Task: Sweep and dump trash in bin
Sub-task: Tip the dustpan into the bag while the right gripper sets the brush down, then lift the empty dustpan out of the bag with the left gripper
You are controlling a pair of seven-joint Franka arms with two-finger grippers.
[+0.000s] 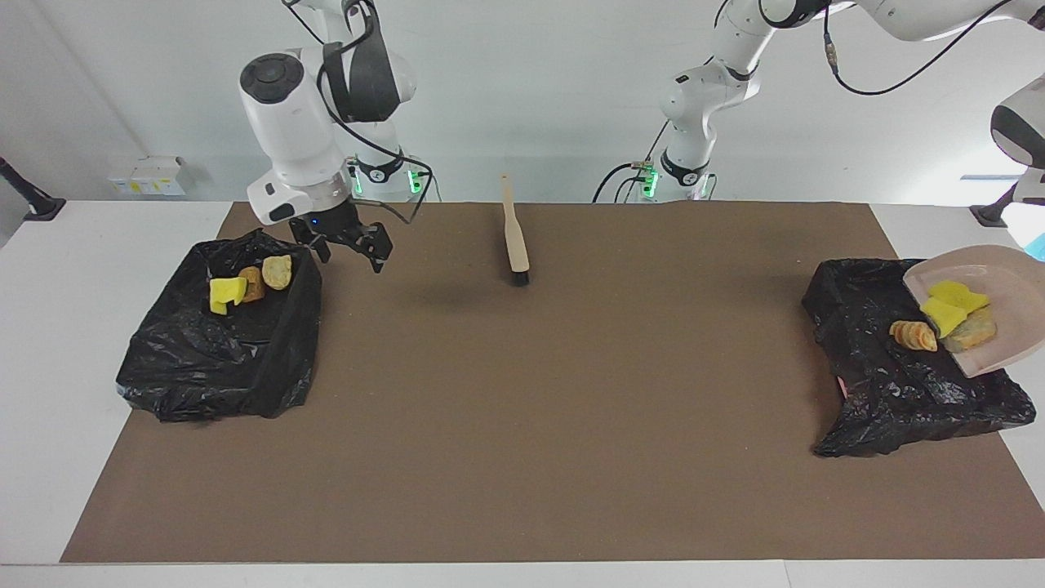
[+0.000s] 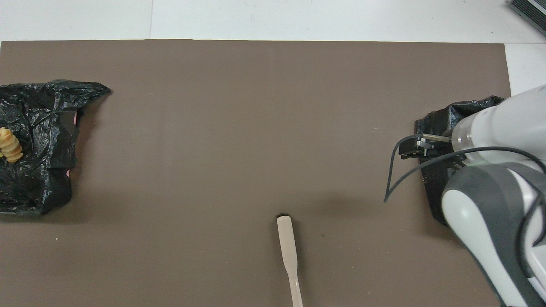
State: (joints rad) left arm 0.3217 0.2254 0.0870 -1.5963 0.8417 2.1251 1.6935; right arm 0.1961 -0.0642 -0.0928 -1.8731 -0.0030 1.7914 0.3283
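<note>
**Dustpan mouth over the bin, load half out**

Trash lay mostly in the beige plastic dustpan [image 1: 1000, 273], which hung tilted at three o'clock in the facing view. Its open lip pointed down toward eight o'clock over the black bag-lined bin at the left arm's end [image 1: 898, 392]. My left pincer was out of frame; it was shut, and I judged it was clamped on the pan's handle. The yellow foam chunks [image 1: 951, 300] sat at the lip, and one tan ridged bread lump [image 1: 913, 335] lay on the bag just below it. I judged that a steeper tilt along that eight o'clock line would finish the dump.

My right pincer [image 1: 353, 243] was moving with its fingers spread and nothing in them. It hung over the edge of the second black bag-lined bin [image 1: 220, 359], which held its own yellow and tan pieces [image 1: 245, 286]. The long beige-handled brush [image 1: 515, 237] lay on the brown mat [image 1: 522, 425], its axis running twelve to six.
</note>
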